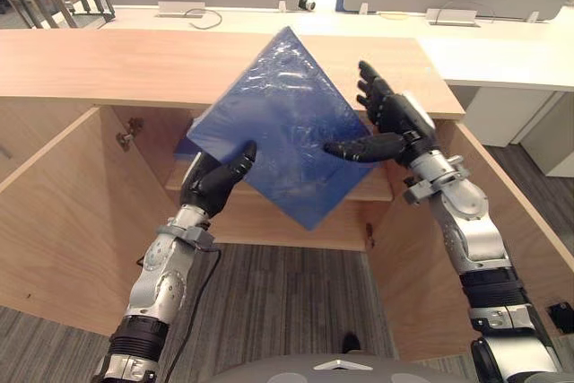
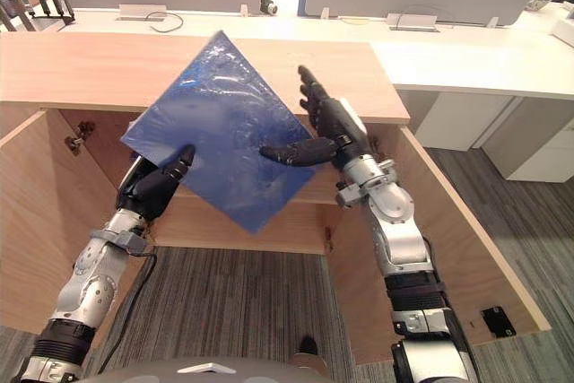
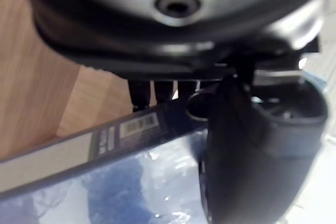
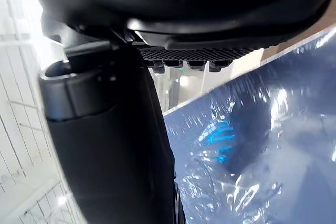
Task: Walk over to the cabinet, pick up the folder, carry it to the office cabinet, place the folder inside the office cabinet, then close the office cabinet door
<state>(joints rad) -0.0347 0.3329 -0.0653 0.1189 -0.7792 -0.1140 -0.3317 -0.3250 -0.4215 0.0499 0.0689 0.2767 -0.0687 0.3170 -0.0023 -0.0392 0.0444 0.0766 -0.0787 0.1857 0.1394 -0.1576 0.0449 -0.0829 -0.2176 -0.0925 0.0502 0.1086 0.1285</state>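
Note:
A blue plastic-wrapped folder [image 1: 287, 123] hangs tilted, one corner up, in front of the open office cabinet [image 1: 117, 65]. My left hand [image 1: 211, 181] is shut on its lower left edge, thumb [image 3: 252, 145] on the face and fingers underneath. My right hand [image 1: 390, 118] stays open against the folder's right edge: the fingers point straight up beside it and the thumb [image 4: 110, 145] lies on the blue face [image 4: 262, 145]. The folder's lower corner sits over the cabinet's inner shelf [image 1: 269, 221].
Both cabinet doors stand swung out, the left door [image 1: 54, 213] and the right door [image 1: 538, 248] flanking my arms. A metal hinge [image 1: 128, 134] shows inside on the left. White desks [image 1: 502, 47] with grey partitions stand behind the cabinet. Grey striped carpet [image 1: 287, 302] lies below.

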